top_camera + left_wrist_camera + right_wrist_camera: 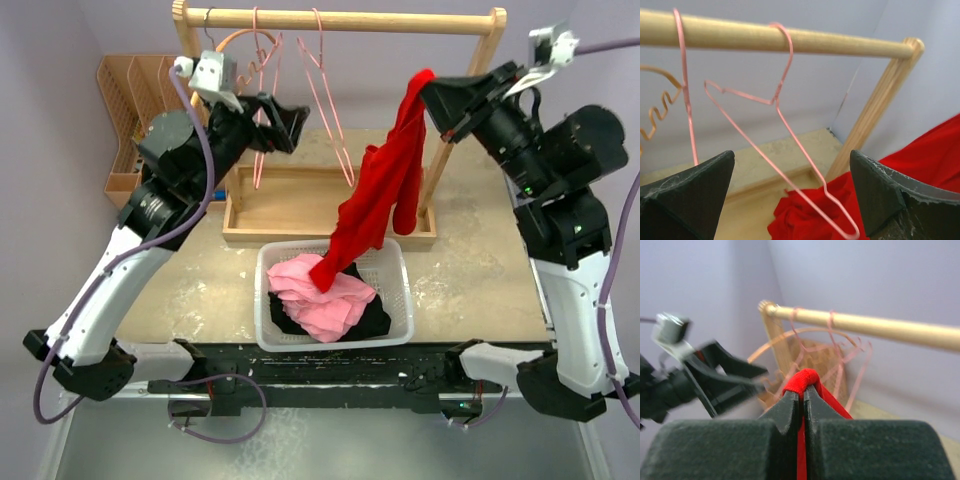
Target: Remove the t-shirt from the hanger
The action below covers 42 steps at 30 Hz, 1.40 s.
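Red t-shirt [375,200] hung pinched at its top fold in the clenched right end effector [432,92], its lower end trailing into the white basket [403,300] on the bench. Left end effector [298,122] stood released beside a bare pink hanger [335,110] on the wooden rail [350,20].

- The t-shirt [375,200] ends inside the basket [262,300] and covers part of the pink cloth [330,300]. The black cloth [378,320] beneath shows only at its edges.
- In the right wrist view, the right gripper [802,396] hides all but a small red fold of the shirt.
- There the left gripper [762,380] is blurred, as are the hangers [840,355] behind it, perhaps three.
- The left wrist view cuts off the orange hanger [660,71] at its left edge.
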Each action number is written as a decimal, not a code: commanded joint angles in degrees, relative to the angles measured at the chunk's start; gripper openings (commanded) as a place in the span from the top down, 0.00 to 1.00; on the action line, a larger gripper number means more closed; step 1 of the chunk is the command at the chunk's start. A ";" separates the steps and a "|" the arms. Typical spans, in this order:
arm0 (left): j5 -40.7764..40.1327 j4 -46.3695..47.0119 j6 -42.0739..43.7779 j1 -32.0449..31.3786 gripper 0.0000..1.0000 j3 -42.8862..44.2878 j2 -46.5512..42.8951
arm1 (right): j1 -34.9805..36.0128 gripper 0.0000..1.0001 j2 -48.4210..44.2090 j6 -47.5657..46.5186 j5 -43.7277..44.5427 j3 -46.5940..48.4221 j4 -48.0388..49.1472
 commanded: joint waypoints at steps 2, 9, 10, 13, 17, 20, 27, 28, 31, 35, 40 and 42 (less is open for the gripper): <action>4.06 -0.99 -2.51 0.17 0.01 -5.14 -7.90 | 0.33 1.00 5.39 6.65 -12.79 14.59 7.17; 0.97 -1.54 -1.01 0.19 0.01 -7.95 -13.55 | 0.34 1.00 8.57 14.85 -20.07 22.73 17.79; 0.64 -1.61 -0.84 0.17 0.01 -8.25 -14.09 | 0.31 1.00 8.58 15.43 -20.31 22.74 18.95; -0.22 -1.70 -0.50 0.18 0.01 -9.22 -15.37 | 0.33 1.00 8.22 16.51 -20.56 22.37 21.30; -1.47 -1.80 -0.15 0.22 0.01 -10.17 -16.11 | 0.31 1.00 7.69 17.07 -20.01 22.13 23.69; -1.68 -1.77 -0.21 0.21 0.01 -10.73 -16.38 | 0.31 1.00 7.15 17.37 -19.20 22.00 25.74; -2.33 -1.27 -1.39 0.21 0.01 -13.34 -17.90 | 0.30 1.00 3.98 18.00 -19.45 14.06 28.20; -2.41 -1.19 -1.49 0.24 0.01 -13.74 -18.35 | 0.31 1.00 3.22 17.82 -19.42 12.24 28.50; -2.60 -1.10 -2.04 0.20 0.01 -15.00 -19.47 | 0.30 1.00 -0.07 16.67 -18.55 5.60 28.95; -3.47 -1.20 -2.29 0.17 0.01 -16.44 -20.87 | 0.31 1.00 -5.77 15.23 -16.20 -1.91 28.53; -5.22 -1.62 -2.90 0.24 0.01 -17.64 -21.77 | 0.33 1.00 -10.46 13.37 -13.48 -3.51 26.18; -5.23 -1.55 -3.50 0.22 0.01 -18.06 -21.86 | 0.28 1.00 -11.16 13.01 -13.47 -2.53 24.81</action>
